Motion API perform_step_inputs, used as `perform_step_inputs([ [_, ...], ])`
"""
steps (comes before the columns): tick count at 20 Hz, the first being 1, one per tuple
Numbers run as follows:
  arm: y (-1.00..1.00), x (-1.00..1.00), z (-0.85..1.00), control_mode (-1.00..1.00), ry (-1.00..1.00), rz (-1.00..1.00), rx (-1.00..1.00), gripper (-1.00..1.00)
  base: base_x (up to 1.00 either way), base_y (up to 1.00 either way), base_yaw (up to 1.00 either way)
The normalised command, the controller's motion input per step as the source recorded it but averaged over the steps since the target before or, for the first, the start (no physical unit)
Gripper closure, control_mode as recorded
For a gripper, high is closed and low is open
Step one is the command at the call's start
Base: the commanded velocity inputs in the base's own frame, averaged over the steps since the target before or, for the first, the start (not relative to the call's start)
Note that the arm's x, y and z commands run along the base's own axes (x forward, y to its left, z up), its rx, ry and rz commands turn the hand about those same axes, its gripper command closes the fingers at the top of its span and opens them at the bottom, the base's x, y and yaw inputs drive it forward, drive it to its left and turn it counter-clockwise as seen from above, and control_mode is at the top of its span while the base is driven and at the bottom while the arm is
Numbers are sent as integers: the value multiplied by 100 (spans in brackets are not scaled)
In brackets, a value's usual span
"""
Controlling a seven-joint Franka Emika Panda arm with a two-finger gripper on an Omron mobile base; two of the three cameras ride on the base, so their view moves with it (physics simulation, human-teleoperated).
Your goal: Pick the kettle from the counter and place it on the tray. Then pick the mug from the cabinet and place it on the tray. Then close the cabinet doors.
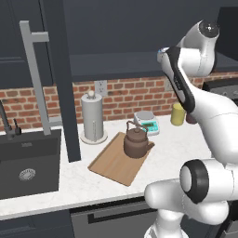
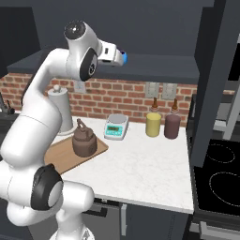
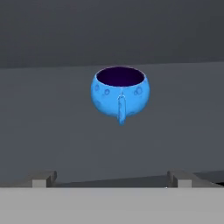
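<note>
Hand view looks straight at the mug (image 3: pixel 120 92), bright blue with a dark inside, standing upright on the plain dark shelf of the cabinet (image 3: pixel 52 127) with its handle turned toward the camera. The gripper (image 3: pixel 111 178) has its two tips spread wide apart at the bottom of that view, nothing between them, and the mug sits well clear ahead of them, roughly centred between the two.

Left base view shows the kettle (image 1: pixel 136 141) upright on the far end of the tray (image 1: pixel 116 162), which lies angled on the counter (image 1: pixel 162 162). Behind the tray stands a grey paper-towel holder (image 1: pixel 92 118); a small scale (image 1: pixel 147 122) and a yellow canister (image 1: pixel 177 114) sit near the brick wall. One of the cabinet doors (image 1: pixel 56 69) hangs open above the sink (image 1: pixel 28 162).

Right base view has the arm raised to the level of the cabinet, a bit of the blue mug showing just past the hand, and a brown canister (image 2: pixel 172 124) just right of the yellow one
</note>
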Motion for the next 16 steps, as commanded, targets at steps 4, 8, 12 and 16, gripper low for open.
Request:
perform_step_inputs([
  [4, 0, 31, -9, -100, 0, 0, 0, -100, 0, 0, 0],
  [8, -3, 30, -9, -100, 0, 0, 0, -100, 0, 0, 0],
  [12, -4, 31, -13, -100, 0, 0, 0, -100, 0, 0, 0],
  [16, -9, 31, -3, -100, 0, 0, 1, -100, 0, 0, 0],
])
